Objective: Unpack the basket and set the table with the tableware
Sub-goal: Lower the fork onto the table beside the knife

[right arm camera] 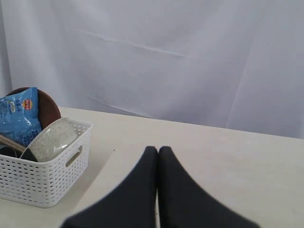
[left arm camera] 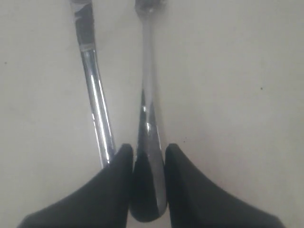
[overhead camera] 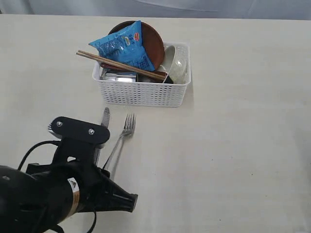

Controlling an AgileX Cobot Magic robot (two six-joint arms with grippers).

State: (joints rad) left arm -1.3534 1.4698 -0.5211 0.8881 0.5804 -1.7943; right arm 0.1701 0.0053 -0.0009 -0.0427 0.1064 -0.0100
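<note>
Left gripper [left arm camera: 147, 153] is closed on the fork [left arm camera: 148, 95]. Its 2 fingers [left arm camera: 121, 166] pinch the wide end of the handle. The fork is tilted, its handle held up off the table [overhead camera: 243, 145], tines toward the basket [overhead camera: 141, 92].

The knife [left arm camera: 95, 104] is just beside the fork and roughly parallel, not touching it. Its handle end runs under 1 finger, and we cannot tell if they touch.

Right gripper [right arm camera: 158, 154] has its fingers pressed together and holds nothing. It hangs over bare table, well apart from the basket.

Handling, our read:
- Fork and knife: steel, stiff, light, slick and thin. We pinch across the handle width. An end grip likely lets the tines droop, so nearer mid-handle is safer.
- Chopsticks [overhead camera: 121, 65]: they lie on top across the basket. They are light and will roll, so we take both together near the middle.
- Plate [overhead camera: 154, 41]: it stands on edge at the back. It is rigid and may chip, so we grip the exposed upper rim.
- Bowl [overhead camera: 178, 63]: it is tipped on its side at 1 end. It is smooth and probably breakable, so we clamp the rim wall.
- Shiny steel piece low in the basket [overhead camera: 119, 76]: possibly the cup, too hidden to confirm.
- Snack packet [overhead camera: 124, 46]: it is soft and leans on the plate. It will shift when the plate moves.
</note>
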